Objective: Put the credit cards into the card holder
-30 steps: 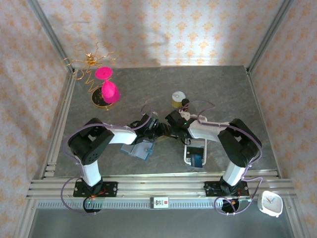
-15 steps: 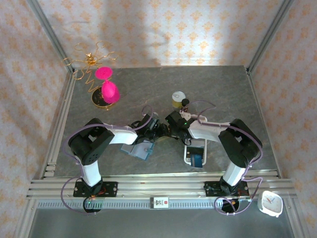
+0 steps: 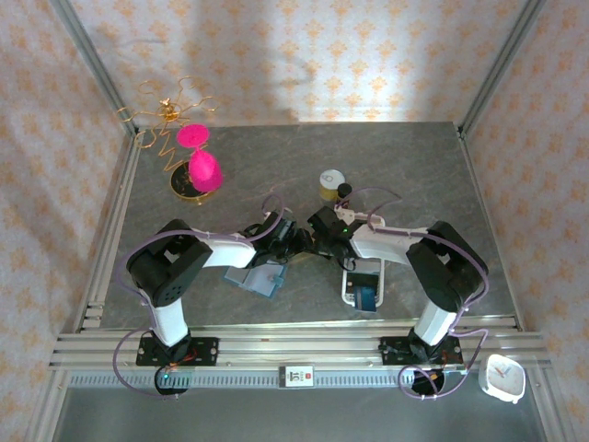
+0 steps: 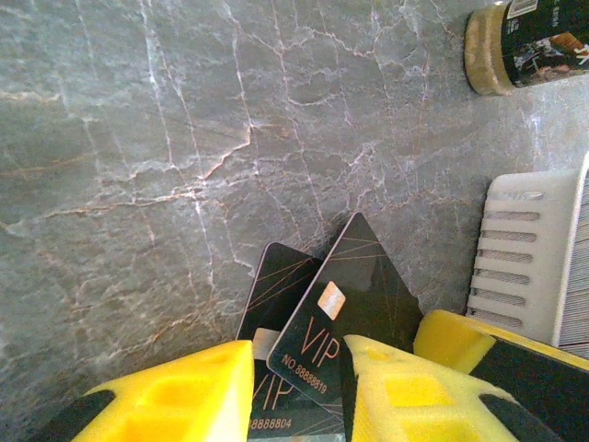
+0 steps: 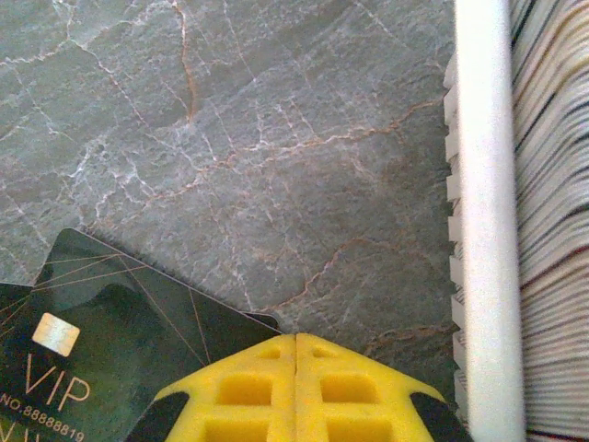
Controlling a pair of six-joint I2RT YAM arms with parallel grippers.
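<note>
credit cards (image 4: 354, 295), two black vip ones, sit fanned between left gripper (image 4: 299, 354) part-open fingers, grip unclear; right gripper (image 5: 295, 345) shut at their corner; square them before feeding the teal card holder (image 3: 264, 279).

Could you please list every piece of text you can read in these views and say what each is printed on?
"VIP": on the upper dark card with a gold chip.
"NO.88888819": on the same card, under "VIP".
"8888804": on the lower dark card beneath it; its first characters are hidden.
The dark label on the small jar: too blurred to read.
</note>
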